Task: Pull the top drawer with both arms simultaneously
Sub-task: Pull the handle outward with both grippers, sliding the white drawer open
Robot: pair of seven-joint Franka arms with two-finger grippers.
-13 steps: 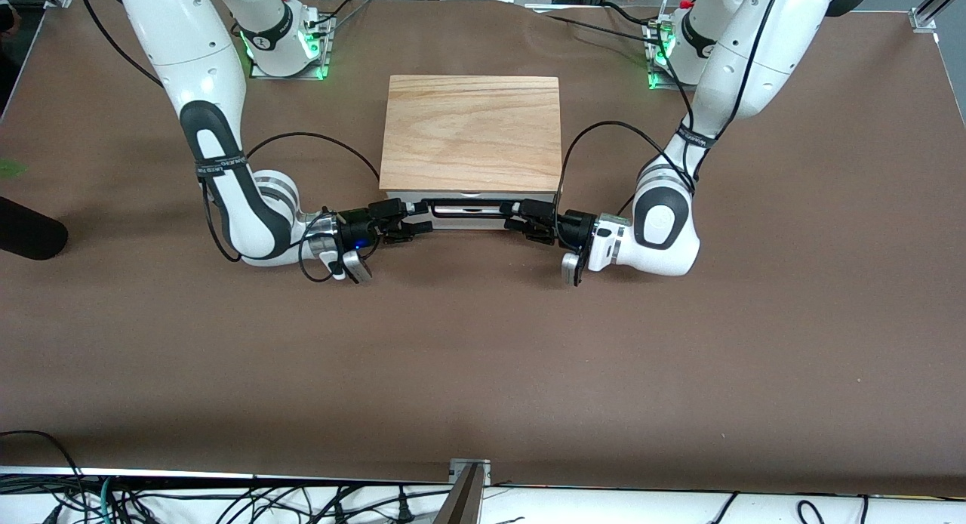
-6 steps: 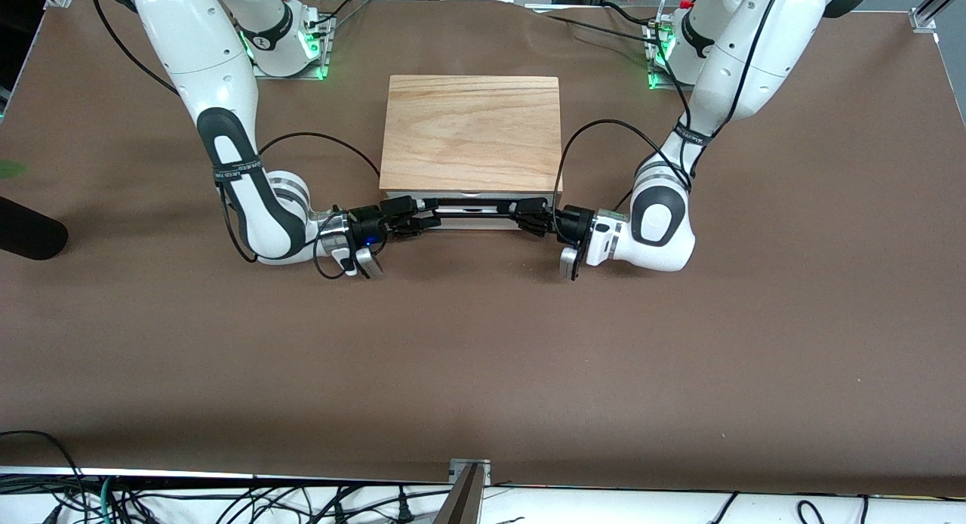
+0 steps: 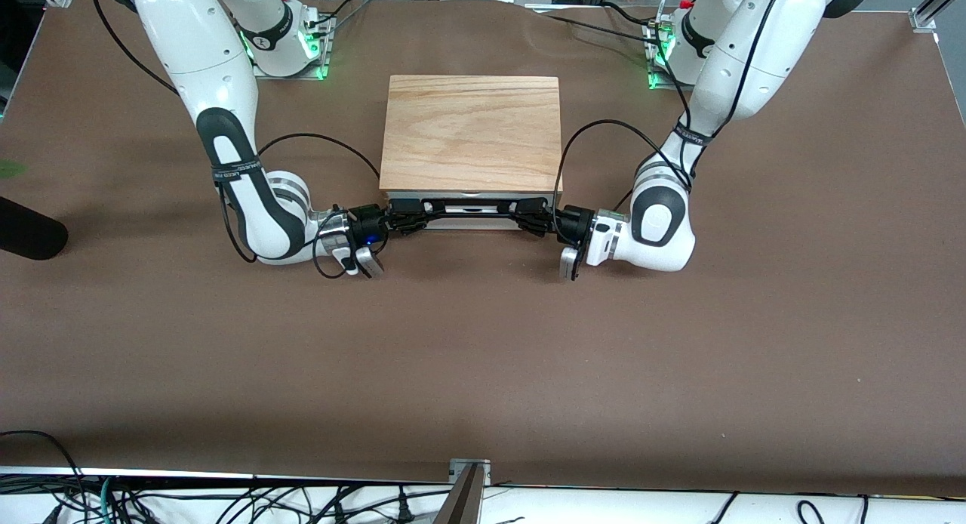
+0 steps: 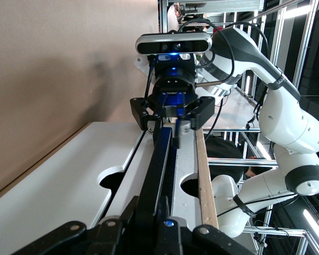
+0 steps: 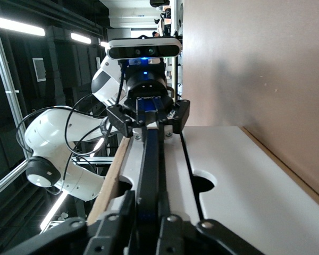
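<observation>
A: Nearest the front cam first?

B: Bare brown table (image 3: pixel 483 358), then both grippers at top-drawer height at the cabinet's front. Right gripper (image 3: pixel 404 214) comes in from the right arm's end, left gripper (image 3: pixel 528 211) from the left arm's end, each w/ its arm bent down to top-drawer level.

A: Jaws?

B: Both clamped on the black handle (image 3: pixel 468 211) of the top drawer (image 3: pixel 468 205), one at each end of the bar. In the left wrist view the handle (image 4: pixel 158 164) runs straight out to the right gripper (image 4: pixel 173 123), whose fingers pinch it; the right wrist view mirrors that, bar (image 5: pixel 149 159) leading to the left gripper (image 5: pixel 149 125).

A: Drawer out at all?

B: Looks shut or barely out, only a thin white strip shows under the top board (image 3: pixel 472 131); hard to say more from above. White fronts w/ rounded cutouts (image 4: pixel 114 178) show beside the bar in the wrist cams.

A: Farther up?

B: Cabinet sits mid-table btwn the arms, then the two bases w/ green lights (image 3: pixel 290 52) along the table's edge.
</observation>
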